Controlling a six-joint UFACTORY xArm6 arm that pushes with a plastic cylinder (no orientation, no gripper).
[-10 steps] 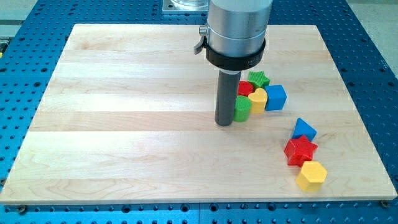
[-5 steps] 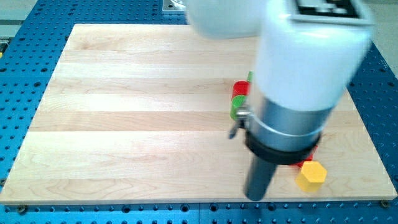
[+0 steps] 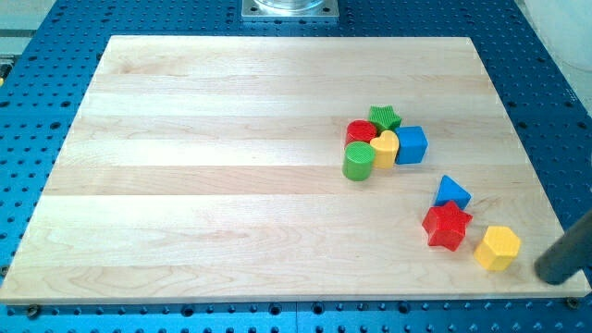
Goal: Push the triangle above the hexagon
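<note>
The blue triangle (image 3: 452, 191) lies at the right of the frame, just above the red star (image 3: 447, 226) and touching or nearly touching it. The yellow hexagon (image 3: 498, 247) sits lower right of both, close beside the star. So the triangle is already higher in the frame than the hexagon but offset to its left; it probably needs a nudge rightward to stand directly over it.

My tip (image 3: 558, 275) shows as a dark rod entering from the right edge, just right of the hexagon and apart from it, near the worktop's (image 3: 203, 185) lower right corner. There are no fingers on this rig, so no spread or pinch to report.

A separate cluster sits right of centre: green cylinder (image 3: 358, 162), red block (image 3: 361, 131), yellow heart-like block (image 3: 384, 147), green star (image 3: 385, 117), blue cube (image 3: 411, 144), all packed together.

The blocks look like smooth, matte painted pieces; the worktop is pale planked wood on a blue perforated base (image 3: 46, 111).
</note>
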